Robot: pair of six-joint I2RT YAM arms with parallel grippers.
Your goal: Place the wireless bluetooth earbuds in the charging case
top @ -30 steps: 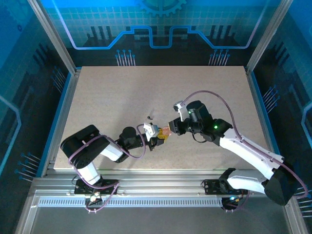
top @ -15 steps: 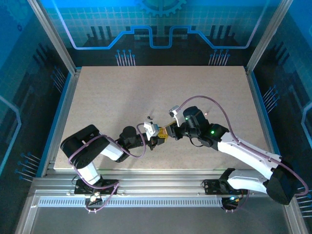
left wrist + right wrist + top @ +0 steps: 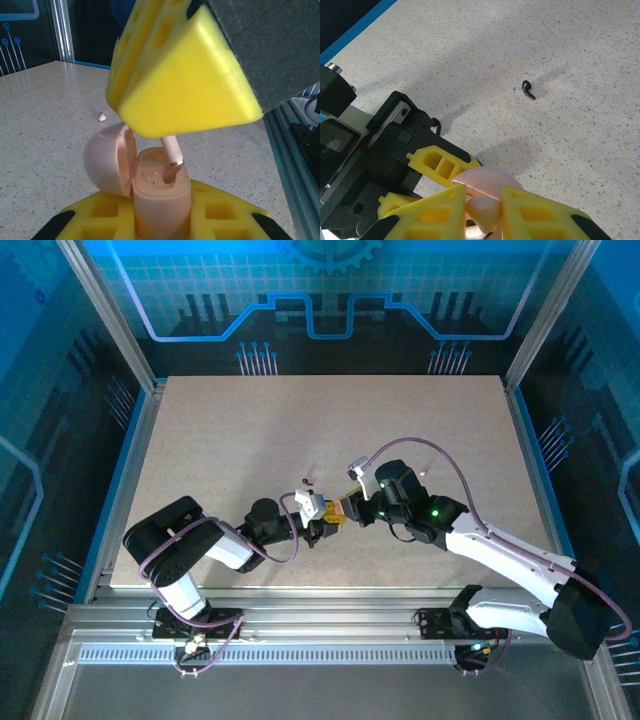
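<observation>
Right tool (image 3: 483,200) closer, tight on earbud (image 3: 171,152)

Right arm (image 3: 480,540): now slightly lower.
Right fingers (image 3: 185,75): now directly over the case (image 3: 160,200), pink earbud (image 3: 171,152) reaching its slot.

I work on a pale speckled table (image 3: 250,430) set inside an aluminium frame (image 3: 105,310). Beyond its far edge and both sides stand blue panels (image 3: 200,280) printed with circuit lines. A slotted metal rail (image 3: 300,652) runs along its near edge.
</observation>
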